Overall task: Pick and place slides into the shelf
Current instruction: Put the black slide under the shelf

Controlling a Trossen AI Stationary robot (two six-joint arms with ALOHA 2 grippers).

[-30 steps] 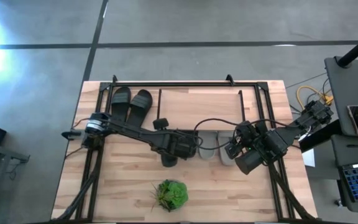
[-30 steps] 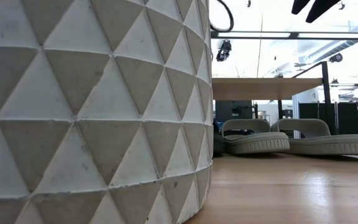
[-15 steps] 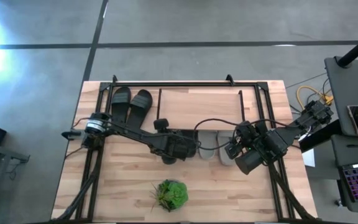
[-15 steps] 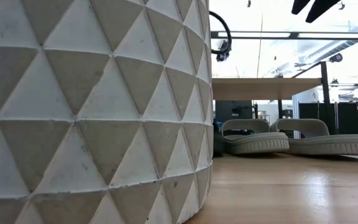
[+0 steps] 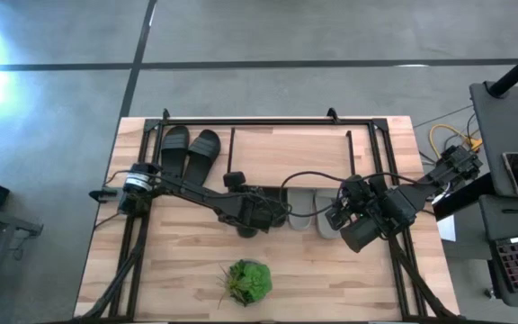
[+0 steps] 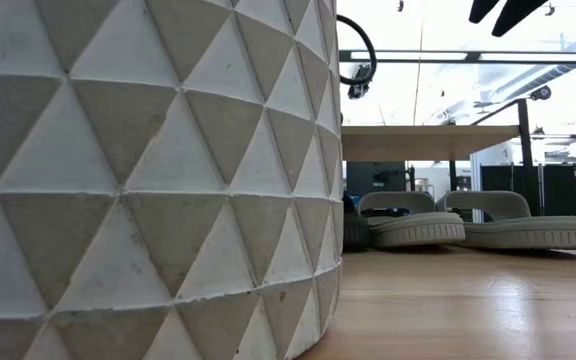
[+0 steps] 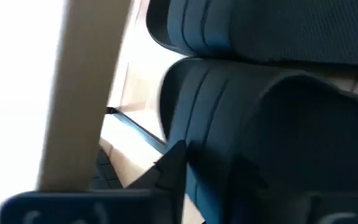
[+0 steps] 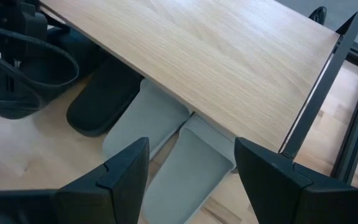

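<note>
Meanwhile the left gripper (image 5: 248, 230) sits low at the shelf (image 5: 290, 144) front, a black slide (image 7: 272, 124) right against its jaws; whether they pinch it cannot be told. Just beside, the right gripper (image 8: 191, 171), jaws spread, hovers over the grey slides (image 8: 166, 140) tucked under the plank.

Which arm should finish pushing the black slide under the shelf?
Left. The left gripper is already at the black slide, which fills its wrist view; the right gripper hangs open over the grey slides.
</note>
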